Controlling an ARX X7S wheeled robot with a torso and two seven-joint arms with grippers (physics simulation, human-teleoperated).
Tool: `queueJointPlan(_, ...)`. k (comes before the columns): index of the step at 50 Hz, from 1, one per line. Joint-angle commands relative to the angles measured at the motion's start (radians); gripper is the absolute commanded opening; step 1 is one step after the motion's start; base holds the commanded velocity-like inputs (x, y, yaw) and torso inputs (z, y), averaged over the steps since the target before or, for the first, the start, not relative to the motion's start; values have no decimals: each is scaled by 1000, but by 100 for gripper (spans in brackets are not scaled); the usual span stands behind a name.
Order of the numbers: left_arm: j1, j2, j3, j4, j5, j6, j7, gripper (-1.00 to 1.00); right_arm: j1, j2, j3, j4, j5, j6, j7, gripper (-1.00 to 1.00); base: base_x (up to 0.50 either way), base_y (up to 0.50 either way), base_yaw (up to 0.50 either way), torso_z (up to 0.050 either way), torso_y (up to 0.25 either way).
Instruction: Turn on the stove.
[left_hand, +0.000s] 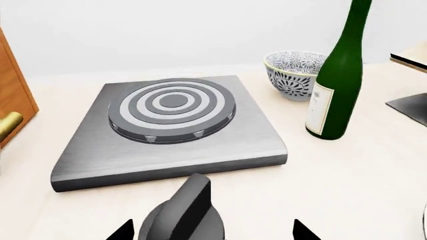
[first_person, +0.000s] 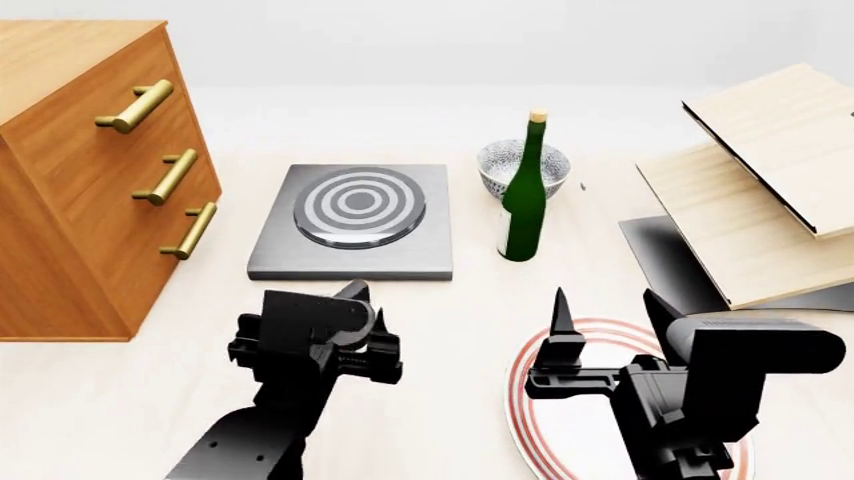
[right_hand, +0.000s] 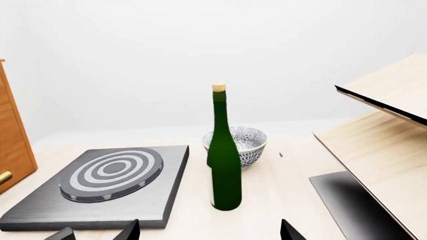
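stove (right_hand: 100, 187): flat grey slab with ringed burner, on my pale table (right_hand: 280, 200) | green bottle (right_hand: 224, 160): upright, corked, just beside the stove | patterned bowl (right_hand: 247, 142): behind the bottle | wooden drawer unit (right_hand: 12, 145): at far edge, brass handle showing | tilted wooden boards (right_hand: 383, 145): opposite side, over a dark panel (right_hand: 353, 205) | my right pincer (right_hand: 207, 231): only dark tips visible, spread apart, holding nothing

Head camera looks down from above; both low wrist cameras share the stove (left_hand: 170, 130) and bottle (right_hand: 225, 155).
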Motion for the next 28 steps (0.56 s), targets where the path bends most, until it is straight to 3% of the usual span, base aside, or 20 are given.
queueJointPlan(1, 45, -26, -155, 507, -162, -382, 16, 100, -15, 3, -8, 15, -2, -24, 6, 100, 0, 0, 0, 0, 0)
queueJointPlan(8, 64, -2, -284, 587, -217, -457, 13, 100, -25, 11, -30, 22, -17, -38, 13, 100, 0, 0, 0, 0, 0)
queueJointPlan(19, 131, -31, -249, 520, -163, -323, -8, 100, -33, 25, -54, 40, -40, -61, 24, 100, 0, 0, 0, 0, 0)
queueJointPlan(28, 136, -40, -241, 501, -163, -306, -14, 100, -33, 30, -64, 42, -42, -64, 32, 100, 0, 0, 0, 0, 0)
